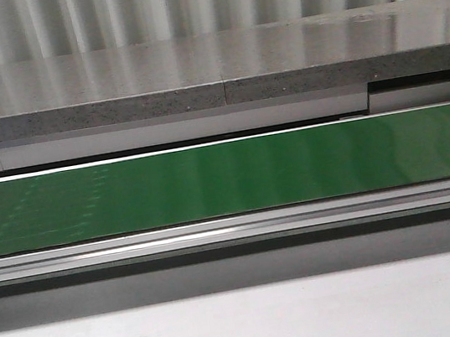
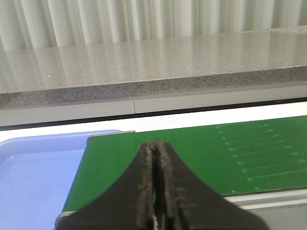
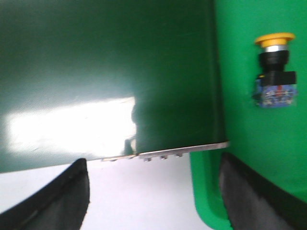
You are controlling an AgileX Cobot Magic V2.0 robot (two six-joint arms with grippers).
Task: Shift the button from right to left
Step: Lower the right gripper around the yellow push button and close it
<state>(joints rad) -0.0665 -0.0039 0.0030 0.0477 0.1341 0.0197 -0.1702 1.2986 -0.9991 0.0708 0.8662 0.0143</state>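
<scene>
Nearest the right wrist camera, the right gripper is standing with its two dark fingers spread wide, nothing between them; through the gap the pale tabletop is showing, then the metal end plate of the dark green conveyor belt. Further out, beyond and to the outer side of one finger, the button is lying on its side inside the bright green bin, yellow cap pointing away from the gripper and blue contact block nearest it, well apart from both fingers and not lined up with the gap.

On the other arm, the left gripper is showing its fingers pressed together on nothing, hanging over the near edge of the belt, with a blue tray lying just beside them at the belt's end and a grey stone counter running behind. The front view is showing only belt and counter; neither arm nor the button is appearing there.

The pick is probably not yet begun. The main risk is a descent off to one side: a finger would be landing on the bin wall or on the rounded cap, which would likely roll or skid away. Closing across cap and collar instead of the boxy block could let it twist out, and the picture's blur is making the exact lie hard to judge
</scene>
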